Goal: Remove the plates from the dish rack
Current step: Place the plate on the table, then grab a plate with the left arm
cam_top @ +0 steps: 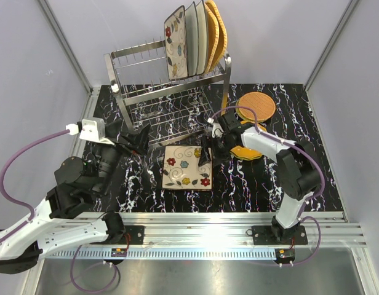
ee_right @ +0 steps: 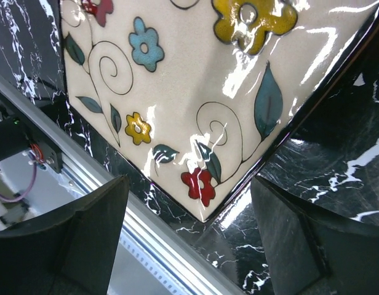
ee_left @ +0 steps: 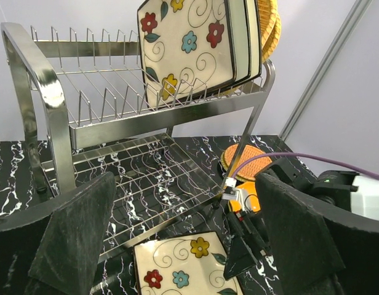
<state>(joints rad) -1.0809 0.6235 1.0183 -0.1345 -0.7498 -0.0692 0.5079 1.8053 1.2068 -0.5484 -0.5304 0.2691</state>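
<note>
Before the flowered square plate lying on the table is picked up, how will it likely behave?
The flowered square plate shines with glare, so it is probably glazed and slippery. It looks stiff and ceramic-like, likely heavy and breakable. Lying flat on the table, it should slide, not roll, if pushed.

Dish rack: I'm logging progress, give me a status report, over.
Left gripper open, facing dish rack. Right gripper open over corner of floral plate lying on table. Several plates upright in top tier. Approach unobstructed.
</note>
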